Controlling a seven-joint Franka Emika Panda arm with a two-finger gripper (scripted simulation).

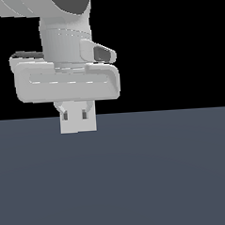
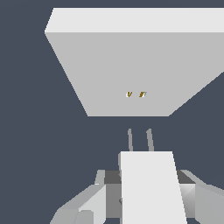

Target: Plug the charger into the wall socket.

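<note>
End effector (image 1: 77, 117) gripping charger (image 2: 151, 186) above bare slate-grey floor (image 1: 161, 177), black backdrop (image 1: 176, 44).

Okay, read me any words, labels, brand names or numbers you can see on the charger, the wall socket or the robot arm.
There are none to read.
The charger: plain white, no print.
The wall socket: blank white plate; its only marks are two tiny orange-brown holes, not text.
The robot arm: plain grey-white, no logo or number in the exterior view.
</note>
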